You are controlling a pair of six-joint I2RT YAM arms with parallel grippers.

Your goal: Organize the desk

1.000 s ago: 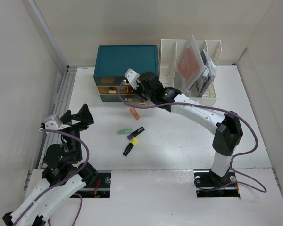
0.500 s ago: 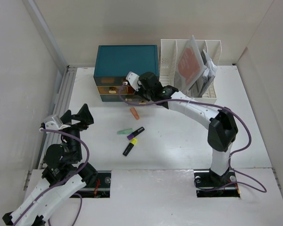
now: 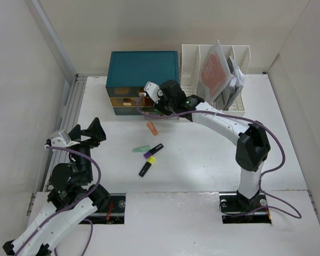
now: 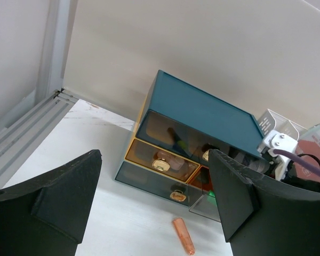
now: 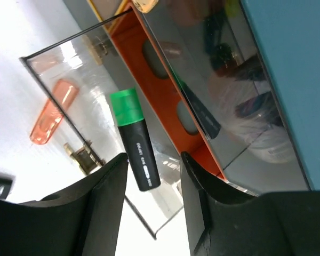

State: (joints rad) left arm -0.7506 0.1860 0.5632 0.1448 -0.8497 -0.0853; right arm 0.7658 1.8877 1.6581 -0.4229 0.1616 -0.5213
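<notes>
The white desk (image 3: 202, 160) holds a teal drawer box (image 3: 144, 66) at the back. Its middle right clear drawer (image 5: 96, 80) is pulled open. My right gripper (image 3: 161, 108) hovers over that drawer with jaws apart. A black highlighter with a green cap (image 5: 135, 140) lies in the drawer between the open fingers (image 5: 154, 170), with a gap on the right side. An orange highlighter (image 3: 152, 128) lies just in front of the drawer. Mint (image 3: 141, 149), purple (image 3: 153, 150) and yellow (image 3: 146, 167) highlighters lie mid-desk. My left gripper (image 3: 90, 132) is open, empty and raised at the left.
A white slotted file rack (image 3: 216, 74) with papers and folders stands right of the drawer box. An aluminium rail (image 3: 69, 117) runs along the left edge. In the left wrist view the box (image 4: 202, 112) and orange highlighter (image 4: 183, 236) lie ahead.
My right arm has shifted slightly closer to the drawer box, its elbow moving left. The left arm and the highlighters on the desk have not moved.
</notes>
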